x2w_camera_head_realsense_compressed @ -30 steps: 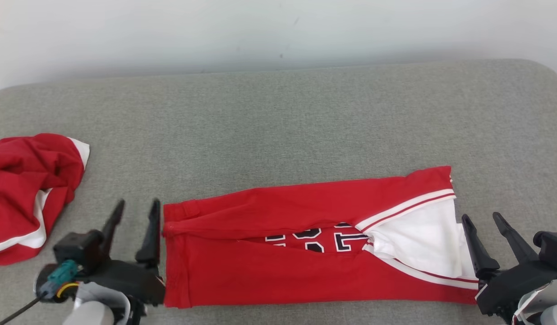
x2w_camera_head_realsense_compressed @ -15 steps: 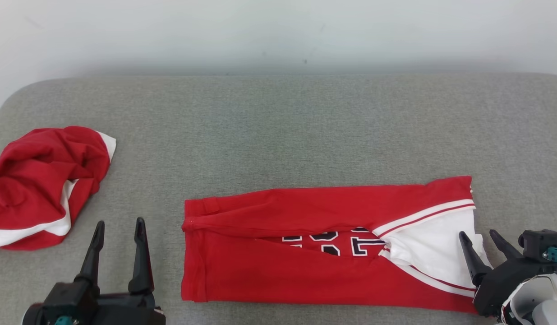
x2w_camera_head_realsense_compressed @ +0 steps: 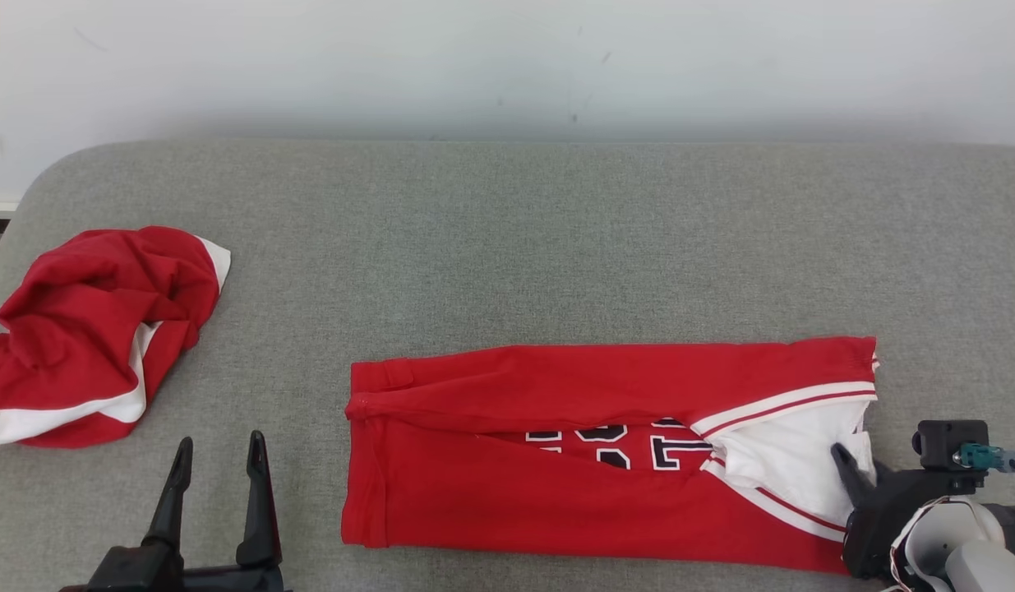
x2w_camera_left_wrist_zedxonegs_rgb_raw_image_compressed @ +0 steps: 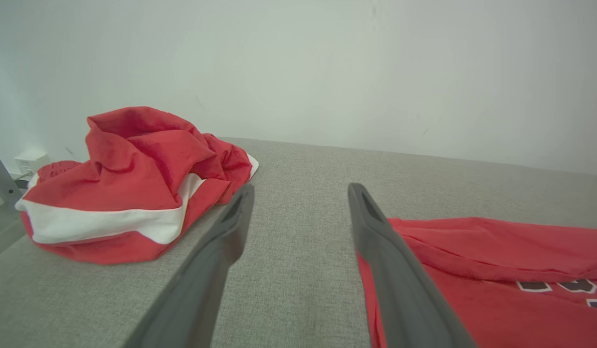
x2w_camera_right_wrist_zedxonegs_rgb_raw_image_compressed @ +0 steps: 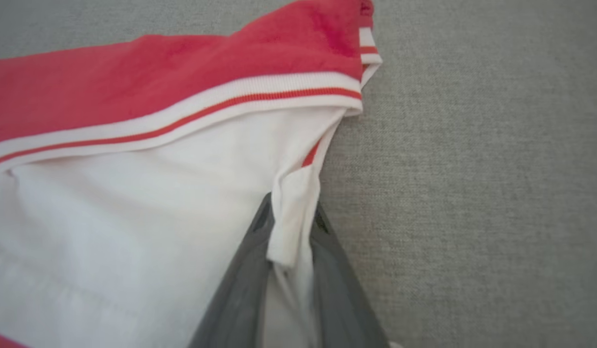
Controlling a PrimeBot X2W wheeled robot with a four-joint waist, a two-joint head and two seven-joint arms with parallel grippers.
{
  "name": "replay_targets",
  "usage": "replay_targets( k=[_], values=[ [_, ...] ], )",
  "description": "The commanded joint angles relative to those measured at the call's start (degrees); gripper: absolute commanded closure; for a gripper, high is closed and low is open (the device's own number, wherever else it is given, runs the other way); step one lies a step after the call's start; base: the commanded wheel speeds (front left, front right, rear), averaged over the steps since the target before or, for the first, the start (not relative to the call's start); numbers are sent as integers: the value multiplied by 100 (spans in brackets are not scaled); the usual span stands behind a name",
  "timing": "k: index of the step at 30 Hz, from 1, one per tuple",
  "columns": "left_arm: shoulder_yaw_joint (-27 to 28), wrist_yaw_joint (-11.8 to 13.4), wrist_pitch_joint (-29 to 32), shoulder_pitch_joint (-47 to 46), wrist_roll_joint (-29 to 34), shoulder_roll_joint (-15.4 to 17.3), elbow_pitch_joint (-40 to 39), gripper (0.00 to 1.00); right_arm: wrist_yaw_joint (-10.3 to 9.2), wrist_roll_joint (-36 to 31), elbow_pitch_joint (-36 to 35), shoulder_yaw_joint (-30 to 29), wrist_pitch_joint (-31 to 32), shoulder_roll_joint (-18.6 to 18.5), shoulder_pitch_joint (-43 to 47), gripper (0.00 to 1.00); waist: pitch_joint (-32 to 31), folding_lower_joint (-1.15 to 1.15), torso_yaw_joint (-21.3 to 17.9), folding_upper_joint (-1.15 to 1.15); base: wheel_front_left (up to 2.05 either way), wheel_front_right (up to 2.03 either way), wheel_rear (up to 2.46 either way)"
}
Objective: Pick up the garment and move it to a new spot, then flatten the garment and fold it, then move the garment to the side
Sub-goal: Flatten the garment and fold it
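The grey padded tabletop [x2w_camera_head_realsense_compressed: 507, 247] carried the folded red garment [x2w_camera_head_realsense_compressed: 507, 510] at 5 o'clock. Within the last second the right end effector [x2w_camera_right_wrist_zedxonegs_rgb_raw_image_compressed: 291, 217] had gone from spread to pinching the garment's white 3 o'clock edge, probably to start the next fold. The left end effector [x2w_camera_head_realsense_compressed: 219, 444], spread, sat clear of its 9 o'clock end.

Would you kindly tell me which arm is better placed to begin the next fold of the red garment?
Right. The right claw is shut on the white end of the garment, so it could probably carry that end over. The left claw is open beside the other end, holding nothing.
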Motion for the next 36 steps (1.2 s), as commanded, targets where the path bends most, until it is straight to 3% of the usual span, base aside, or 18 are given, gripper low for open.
replay_targets(
  k=[1,9,15,22,30,36],
  values=[
    [53,-31,-18,76,47,-31,15,0,-15,53,130,72,79,24,19,100,-9,0,-8,0,0,0,0],
    [251,-139,-19,134,192,-140,24,0,-19,340,477,-38,-202,-357,-220,100,-101,0,-92,0,0,0,0],
    [297,-189,-18,236,245,-167,-23,0,-17,509,717,-337,-438,-872,-253,100,-178,0,-158,0,0,0,0],
    [370,-175,-19,342,325,-170,-94,0,-16,482,593,-488,-572,-1136,-234,100,-246,0,-291,0,0,0,0],
    [435,-186,-18,384,382,-173,-131,0,-15,233,-387,-440,-504,-850,-102,100,-289,0,-400,0,0,0,0],
    [440,-198,-18,319,383,-173,-80,0,-14,-49,-1532,-185,-231,-358,35,100,-310,0,-375,0,0,0,0]
  ],
)
